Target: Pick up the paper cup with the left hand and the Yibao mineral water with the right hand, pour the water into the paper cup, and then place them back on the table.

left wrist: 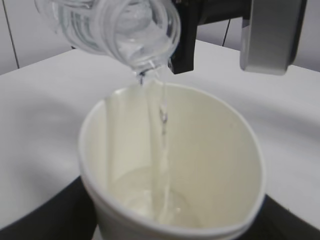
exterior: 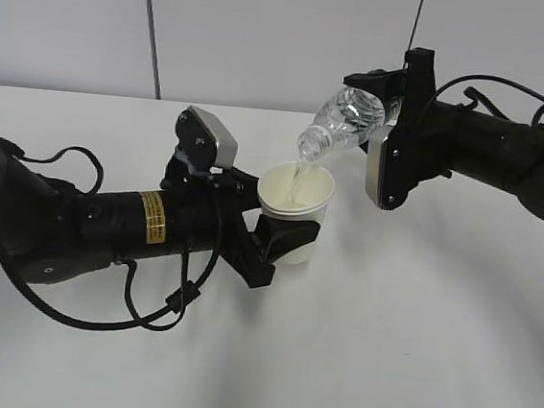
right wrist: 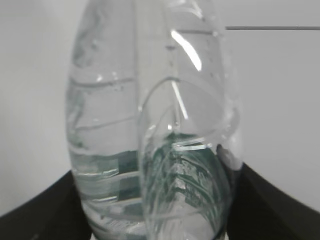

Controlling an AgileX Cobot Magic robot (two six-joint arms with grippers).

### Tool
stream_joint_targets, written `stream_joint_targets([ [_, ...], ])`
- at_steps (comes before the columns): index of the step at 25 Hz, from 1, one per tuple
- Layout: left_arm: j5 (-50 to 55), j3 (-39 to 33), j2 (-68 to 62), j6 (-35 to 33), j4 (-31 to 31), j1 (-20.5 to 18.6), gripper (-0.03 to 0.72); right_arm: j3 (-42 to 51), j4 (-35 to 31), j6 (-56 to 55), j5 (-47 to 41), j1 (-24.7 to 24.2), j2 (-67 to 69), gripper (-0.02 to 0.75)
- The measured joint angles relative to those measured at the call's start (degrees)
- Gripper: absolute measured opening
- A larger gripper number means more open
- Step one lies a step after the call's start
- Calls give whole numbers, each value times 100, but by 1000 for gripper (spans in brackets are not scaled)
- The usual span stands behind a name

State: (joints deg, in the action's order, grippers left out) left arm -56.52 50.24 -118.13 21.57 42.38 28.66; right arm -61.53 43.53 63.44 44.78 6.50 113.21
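1. Left hand [exterior: 283,234]: the black gripper stands partly open, its jaws closed around the lower body of the paper cup [exterior: 295,211]. The cup is held upright, lifted slightly clear of the table [exterior: 412,353], near the scene's centre in the exterior view.
2. Right hand [exterior: 382,113]: the gripper jaws stand fairly wide, clamped on the body of the Yibao mineral water [exterior: 342,122]. The bottle is tilted neck-down to the left, its open mouth just above the cup's rim, not touching it.
3. Water [left wrist: 159,150]: a thin clear stream falls from the bottle mouth into the cup and pools at the bottom, as the left wrist view shows. The cup's rim is squeezed to an oval there.
4. The right wrist view shows the bottle end-on between the two dark jaws, with the green label [right wrist: 185,185] seen through the clear plastic.
5. Surroundings: a grey camera block [exterior: 215,141] sits atop the left arm beside the cup; a black cable [exterior: 146,312] loops beneath that arm. A pale wall [exterior: 269,30] stands behind the table.
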Motion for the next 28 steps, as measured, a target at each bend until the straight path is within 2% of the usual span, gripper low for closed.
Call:
stream_joint_targets([
  [28, 37, 0, 0, 1, 5, 0, 442, 0, 0, 164, 38, 0, -11, 500],
])
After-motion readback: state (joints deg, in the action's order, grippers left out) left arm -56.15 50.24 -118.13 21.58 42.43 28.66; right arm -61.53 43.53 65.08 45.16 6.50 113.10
